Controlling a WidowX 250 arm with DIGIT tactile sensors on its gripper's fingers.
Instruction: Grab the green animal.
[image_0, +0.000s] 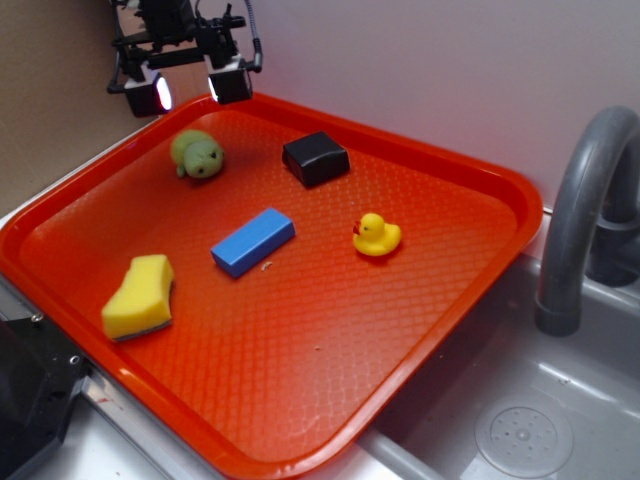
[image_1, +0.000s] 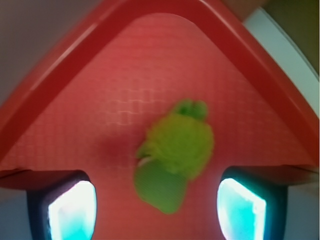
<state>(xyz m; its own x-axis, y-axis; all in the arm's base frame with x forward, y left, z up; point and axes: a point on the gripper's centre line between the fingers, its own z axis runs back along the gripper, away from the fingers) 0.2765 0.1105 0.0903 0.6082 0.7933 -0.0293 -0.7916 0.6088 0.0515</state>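
Observation:
The green animal (image_0: 197, 154) is a small rounded light-green soft toy lying near the far left corner of the red tray (image_0: 450, 170). My gripper (image_0: 191, 92) hangs open above and slightly behind it, with its two pads lit white. In the wrist view the green animal (image_1: 175, 152) lies on the tray floor, blurred, between and just ahead of the two fingertips (image_1: 72, 210). The jaws stand wide apart with nothing between them.
On the tray also lie a black block (image_0: 316, 158), a blue block (image_0: 253, 241), a yellow rubber duck (image_0: 377, 235) and a yellow sponge (image_0: 140, 297). A grey faucet (image_0: 580, 220) and sink (image_0: 520, 430) are at the right. The tray's raised rim (image_1: 65, 75) runs close behind the toy.

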